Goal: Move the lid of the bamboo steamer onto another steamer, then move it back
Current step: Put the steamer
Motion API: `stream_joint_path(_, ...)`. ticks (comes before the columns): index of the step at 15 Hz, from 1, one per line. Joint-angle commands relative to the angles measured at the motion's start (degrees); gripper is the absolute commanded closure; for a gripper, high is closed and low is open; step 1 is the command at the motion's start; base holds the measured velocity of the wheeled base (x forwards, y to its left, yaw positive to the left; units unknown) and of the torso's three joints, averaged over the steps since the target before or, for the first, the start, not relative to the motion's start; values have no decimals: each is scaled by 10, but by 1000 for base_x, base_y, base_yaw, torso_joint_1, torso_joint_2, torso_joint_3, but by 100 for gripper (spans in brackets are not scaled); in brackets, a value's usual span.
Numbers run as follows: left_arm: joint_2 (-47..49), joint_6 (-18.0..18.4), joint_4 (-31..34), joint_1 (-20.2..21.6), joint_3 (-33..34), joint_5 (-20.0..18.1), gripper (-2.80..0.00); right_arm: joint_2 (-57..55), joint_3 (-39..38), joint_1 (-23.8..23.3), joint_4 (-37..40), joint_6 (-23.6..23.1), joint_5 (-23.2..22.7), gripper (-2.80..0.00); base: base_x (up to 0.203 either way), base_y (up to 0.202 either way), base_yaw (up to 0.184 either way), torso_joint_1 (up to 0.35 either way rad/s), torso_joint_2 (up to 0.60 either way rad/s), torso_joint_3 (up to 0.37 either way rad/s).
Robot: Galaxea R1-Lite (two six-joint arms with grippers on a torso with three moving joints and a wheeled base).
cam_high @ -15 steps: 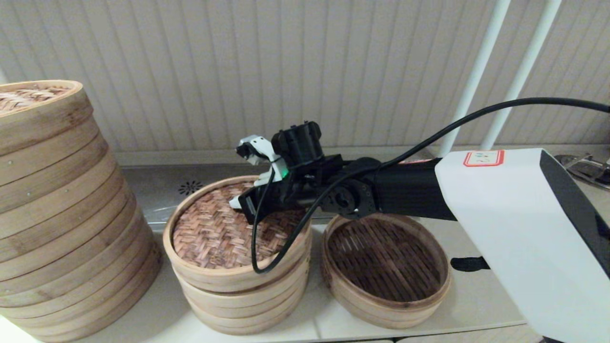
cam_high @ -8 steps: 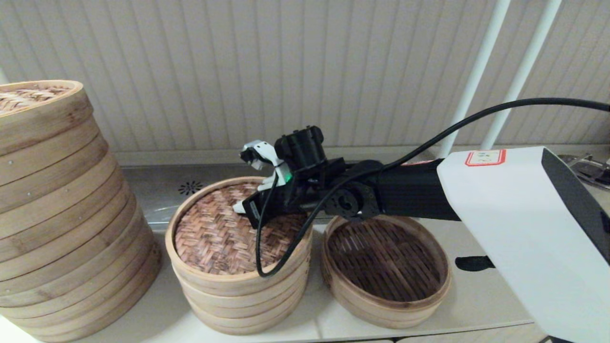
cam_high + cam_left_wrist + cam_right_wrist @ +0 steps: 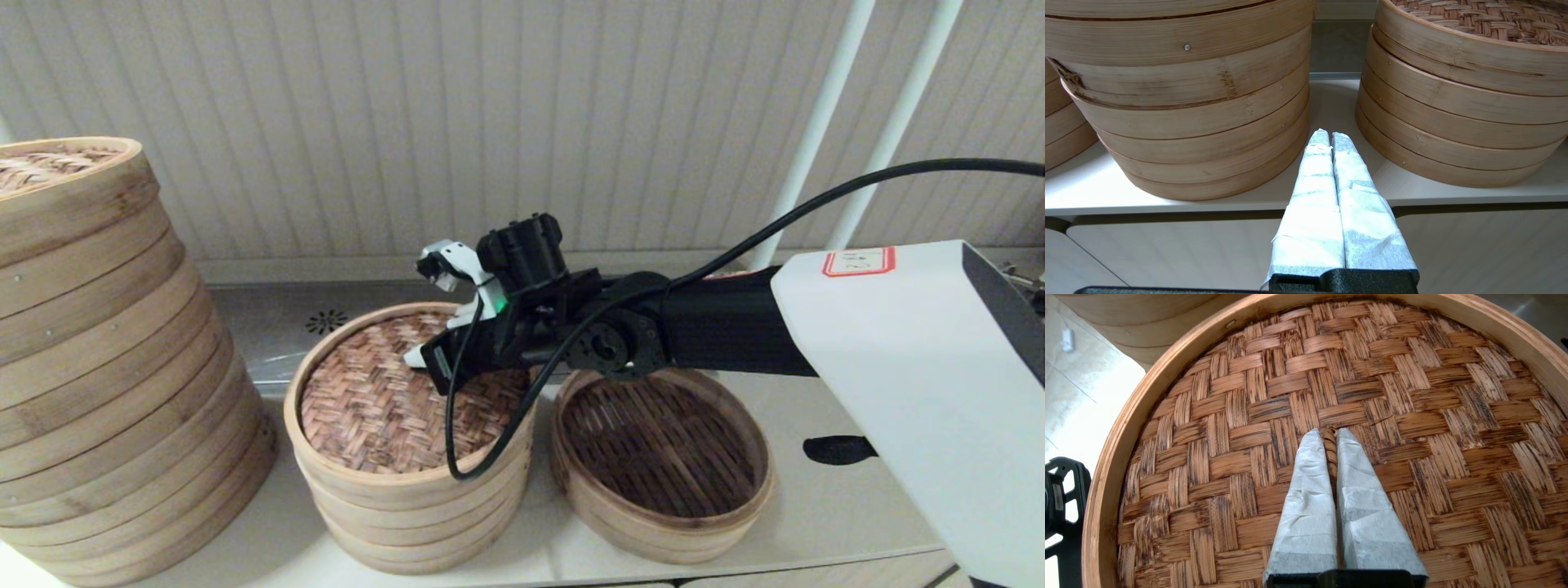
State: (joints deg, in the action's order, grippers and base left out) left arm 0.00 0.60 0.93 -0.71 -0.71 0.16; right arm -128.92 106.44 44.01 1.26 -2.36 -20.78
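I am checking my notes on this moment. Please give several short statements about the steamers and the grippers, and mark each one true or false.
1. The reddish-brown woven bamboo steamer lid sits on the several-tier stack. True.
2. The right gripper is wide open. False: its fingers are together, pinching a small raised strip at the middle of the lid's weave.
3. The low single steamer with the dark slatted floor is covered. False: it is open and holds nothing.
4. The left gripper holds nothing. True: it is shut, low in front of the counter.
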Motion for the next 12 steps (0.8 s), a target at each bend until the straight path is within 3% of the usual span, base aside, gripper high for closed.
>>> stream_joint_path(1,1,0,0,0,0,0,0,1,8,0,1,1,0,0,0,0,0,0,0,0)
stream_joint_path(2,1,0,0,0,0,0,0,1,7,0,1,2,7,0,0,0,0,0,0,0)
stream_joint_path(3,1,0,0,0,0,0,0,1,10,-1,-1,1,12,-280,0,0,0,0,0,0)
stream_joint_path(12,1,0,0,0,0,0,0,28,20,-5,-1,3,14,-280,0,0,0,0,0,0)
